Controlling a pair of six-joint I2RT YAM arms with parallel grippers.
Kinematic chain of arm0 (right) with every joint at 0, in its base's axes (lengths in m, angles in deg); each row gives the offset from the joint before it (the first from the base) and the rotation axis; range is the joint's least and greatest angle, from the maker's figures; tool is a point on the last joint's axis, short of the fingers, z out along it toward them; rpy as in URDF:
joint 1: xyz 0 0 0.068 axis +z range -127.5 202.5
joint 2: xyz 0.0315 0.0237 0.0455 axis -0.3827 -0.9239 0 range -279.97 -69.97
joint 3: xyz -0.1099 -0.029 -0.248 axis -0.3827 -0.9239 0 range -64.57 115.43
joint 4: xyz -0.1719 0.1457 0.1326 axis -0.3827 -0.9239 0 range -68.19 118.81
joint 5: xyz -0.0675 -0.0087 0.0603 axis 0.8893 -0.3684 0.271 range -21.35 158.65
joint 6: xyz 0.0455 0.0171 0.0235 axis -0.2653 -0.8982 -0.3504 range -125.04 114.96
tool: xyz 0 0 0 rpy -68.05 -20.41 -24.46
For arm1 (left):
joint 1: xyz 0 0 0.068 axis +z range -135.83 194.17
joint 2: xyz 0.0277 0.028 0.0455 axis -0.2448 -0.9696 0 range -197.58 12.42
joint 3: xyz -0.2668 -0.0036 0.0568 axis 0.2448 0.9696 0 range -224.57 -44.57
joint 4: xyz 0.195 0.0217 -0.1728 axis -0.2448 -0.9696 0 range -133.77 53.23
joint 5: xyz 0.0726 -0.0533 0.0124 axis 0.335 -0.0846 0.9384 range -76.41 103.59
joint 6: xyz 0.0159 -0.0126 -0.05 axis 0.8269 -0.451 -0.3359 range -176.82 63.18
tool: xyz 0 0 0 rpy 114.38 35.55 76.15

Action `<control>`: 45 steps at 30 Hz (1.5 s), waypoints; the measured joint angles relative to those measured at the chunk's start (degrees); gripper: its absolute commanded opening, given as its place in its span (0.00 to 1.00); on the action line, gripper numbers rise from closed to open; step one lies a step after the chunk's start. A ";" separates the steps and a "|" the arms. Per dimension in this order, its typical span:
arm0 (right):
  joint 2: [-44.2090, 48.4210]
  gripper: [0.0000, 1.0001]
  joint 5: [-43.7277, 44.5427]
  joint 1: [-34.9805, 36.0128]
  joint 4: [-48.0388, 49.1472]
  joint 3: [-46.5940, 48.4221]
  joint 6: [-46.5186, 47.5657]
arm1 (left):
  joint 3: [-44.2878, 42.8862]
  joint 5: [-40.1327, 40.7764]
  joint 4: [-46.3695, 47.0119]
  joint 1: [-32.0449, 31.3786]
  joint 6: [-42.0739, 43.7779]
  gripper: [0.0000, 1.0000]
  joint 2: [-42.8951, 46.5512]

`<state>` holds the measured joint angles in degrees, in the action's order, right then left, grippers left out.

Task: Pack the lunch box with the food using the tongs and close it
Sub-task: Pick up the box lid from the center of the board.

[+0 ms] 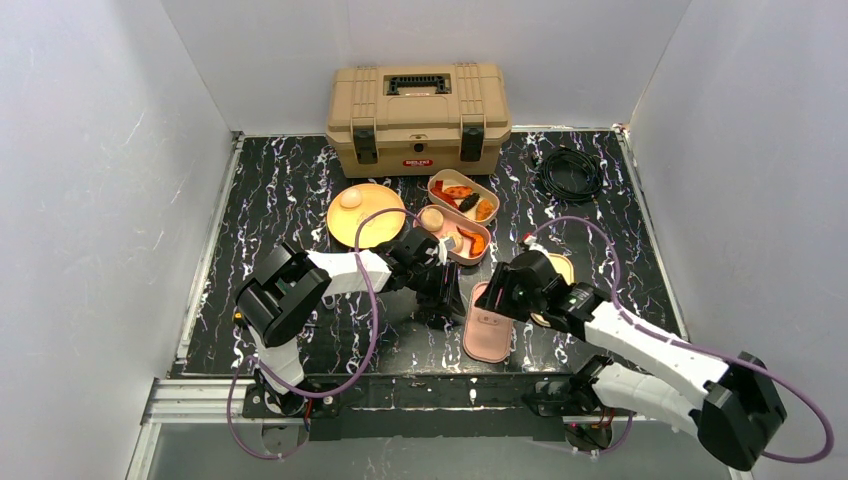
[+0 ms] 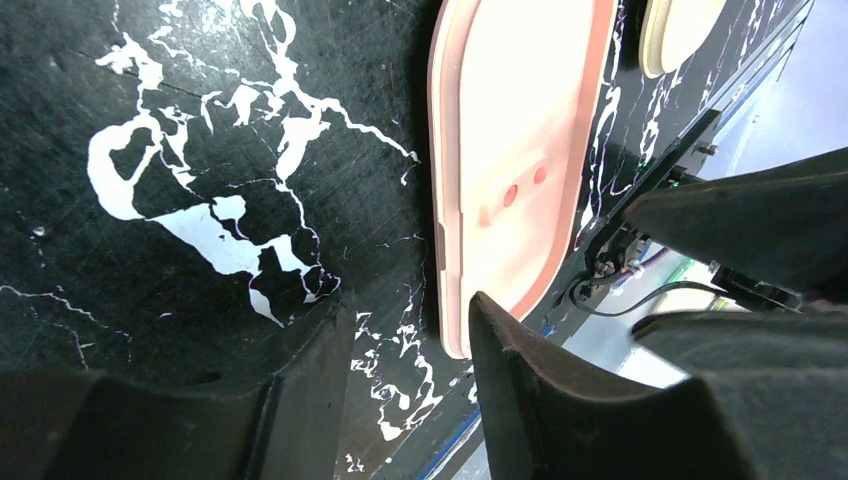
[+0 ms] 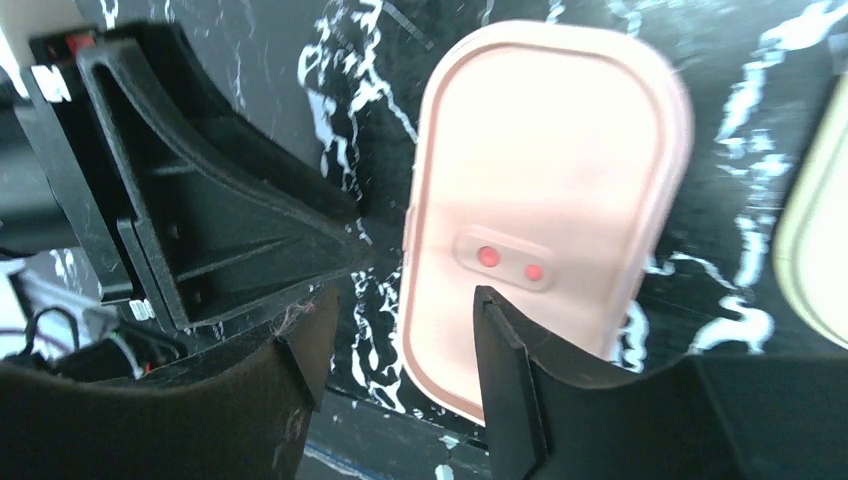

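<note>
Okay so the lunch box (image 1: pixel 433 183) holds orange-red chunks (image 1: pixel 458 191), a dark piece (image 1: pixel 468 202) and a bun (image 1: pixel 432 217), while the pink lid (image 1: pixel 489 325) lies flat between the left gripper (image 2: pixel 400 320) and right gripper (image 3: pixel 405 295), both with fingers apart and gripping nothing.

Top view bright, even light from above, soft shadows mid-frame; white walls (image 1: pixel 90 150) a bit washed out. Wrist views: pink lid (image 2: pixel 520 140) blown out w/ glare, edges soft; fingers (image 3: pixel 515 400) at bottom dark, out of focus; right view slightly motion-blurred

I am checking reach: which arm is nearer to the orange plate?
Left. The left arm passes beside the plate, on its near side; the right fingers are farther right, by the pink lid.
</note>
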<state>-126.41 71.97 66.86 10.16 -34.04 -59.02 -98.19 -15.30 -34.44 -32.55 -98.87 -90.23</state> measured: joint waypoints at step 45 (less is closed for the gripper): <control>5.90 0.01 11.43 -0.02 -2.21 -11.39 -9.31 | -0.20 -3.87 0.70 -0.07 -0.85 0.63 3.93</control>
<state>-120.51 83.40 66.84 7.95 -45.43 -68.33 -98.39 -19.17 -33.75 -32.62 -99.72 -86.30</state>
